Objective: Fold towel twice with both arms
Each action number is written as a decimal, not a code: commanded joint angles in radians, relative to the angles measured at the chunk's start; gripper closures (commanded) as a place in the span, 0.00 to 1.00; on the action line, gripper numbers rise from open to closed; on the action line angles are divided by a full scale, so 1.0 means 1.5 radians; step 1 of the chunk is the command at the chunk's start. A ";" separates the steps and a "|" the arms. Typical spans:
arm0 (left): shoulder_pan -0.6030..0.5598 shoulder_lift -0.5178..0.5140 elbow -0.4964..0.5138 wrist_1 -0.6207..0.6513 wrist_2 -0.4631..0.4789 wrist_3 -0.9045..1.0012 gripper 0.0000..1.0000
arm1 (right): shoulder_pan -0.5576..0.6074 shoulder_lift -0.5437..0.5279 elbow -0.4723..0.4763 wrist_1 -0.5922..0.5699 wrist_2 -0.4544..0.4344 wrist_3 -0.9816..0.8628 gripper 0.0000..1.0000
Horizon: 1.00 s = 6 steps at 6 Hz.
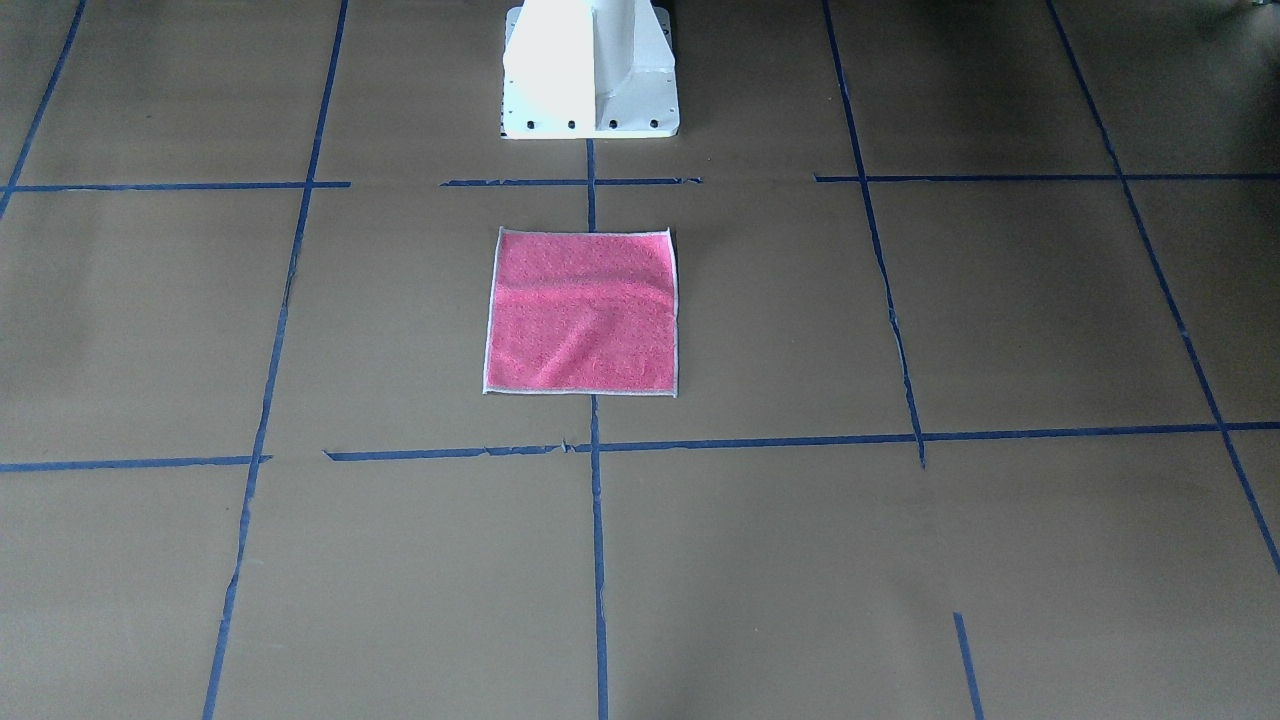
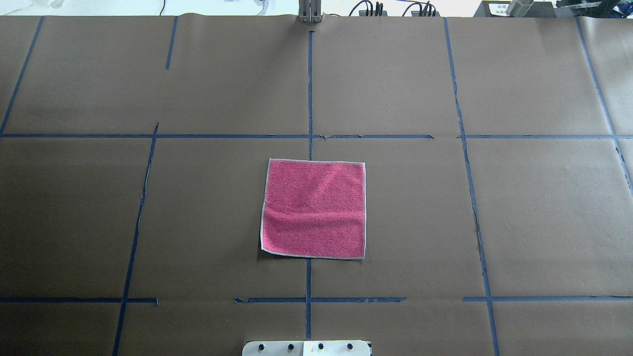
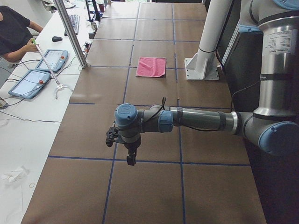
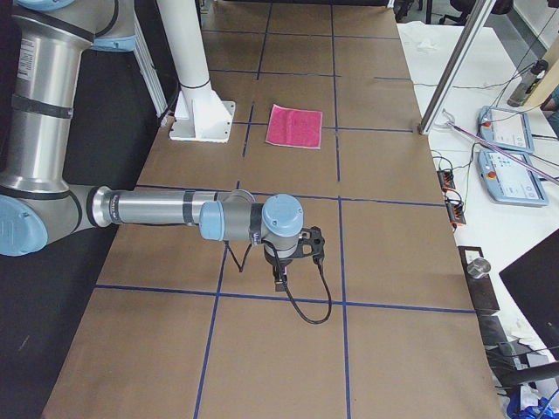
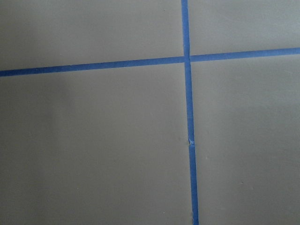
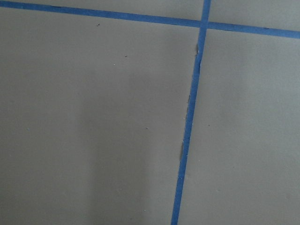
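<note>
The towel (image 1: 582, 312) lies flat and unfolded, pink face up, on the brown table in front of the white pedestal; it also shows in the overhead view (image 2: 314, 208) and both side views (image 3: 151, 66) (image 4: 294, 127). My left gripper (image 3: 131, 158) hangs over the table far from the towel, toward the table's left end. My right gripper (image 4: 279, 281) hangs likewise toward the right end. Both show only in the side views, so I cannot tell if they are open or shut. Both wrist views show only brown paper and blue tape.
The white pedestal base (image 1: 590, 75) stands just behind the towel. Blue tape lines (image 2: 309, 94) grid the brown paper. An operator (image 3: 14, 32) and tablets (image 3: 29, 83) are at a side bench, with metal posts (image 3: 70, 32) along the table's far edge.
</note>
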 commanded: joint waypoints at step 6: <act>0.183 -0.034 -0.090 -0.147 -0.086 -0.284 0.00 | -0.494 0.196 0.105 0.261 -0.154 0.873 0.00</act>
